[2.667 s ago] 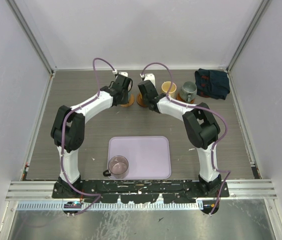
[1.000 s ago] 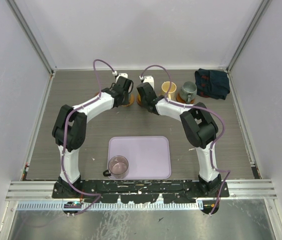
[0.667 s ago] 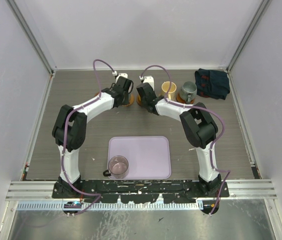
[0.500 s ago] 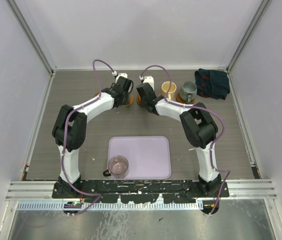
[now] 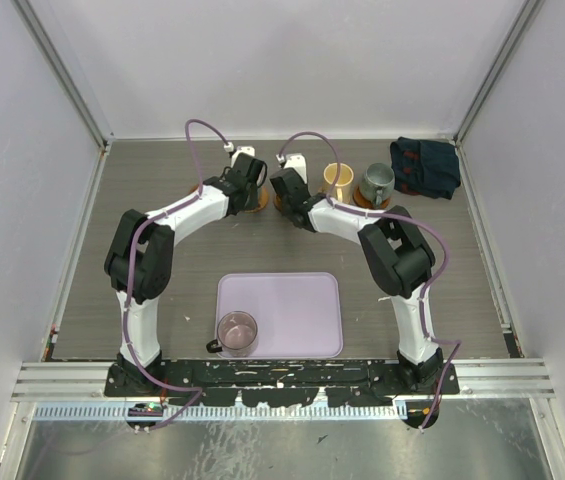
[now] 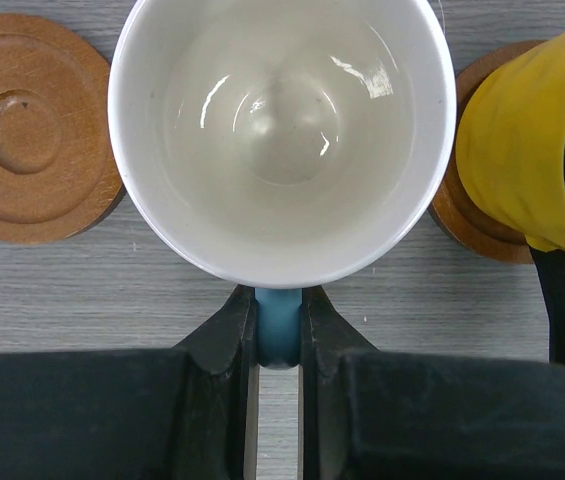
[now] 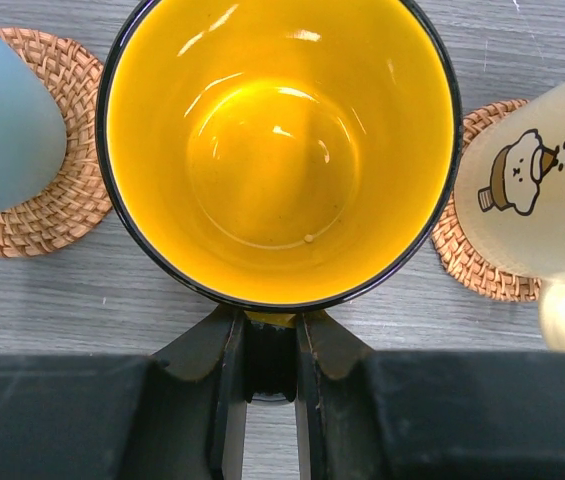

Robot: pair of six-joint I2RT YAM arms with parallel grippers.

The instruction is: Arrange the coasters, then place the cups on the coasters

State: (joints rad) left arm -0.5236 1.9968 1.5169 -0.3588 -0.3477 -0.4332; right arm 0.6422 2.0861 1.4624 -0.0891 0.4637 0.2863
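Note:
My left gripper (image 6: 280, 303) is shut on the handle of the light blue cup (image 6: 282, 130), white inside. A bare brown coaster (image 6: 27, 125) lies to its left. My right gripper (image 7: 270, 328) is shut on the dark handle of the orange-yellow cup (image 7: 277, 150), which stands over a coaster (image 6: 467, 210) whose edge shows. In the right wrist view the blue cup (image 7: 2, 110) is above a woven coaster (image 7: 57, 190). The cream-yellow cup (image 7: 527, 190) sits on another coaster (image 7: 472, 255). The grey-green cup (image 5: 377, 183) stands at the row's right end. The purple-grey cup (image 5: 237, 331) is on the tray.
A lavender tray (image 5: 292, 310) lies at the near middle of the table. A dark folded cloth (image 5: 425, 165) sits at the back right corner. Both wrists hang close together over the back row, hiding the two held cups from above.
Both arms have stayed nearly still over the back row with their cups. Neither grip has changed, and the other cups have not moved.

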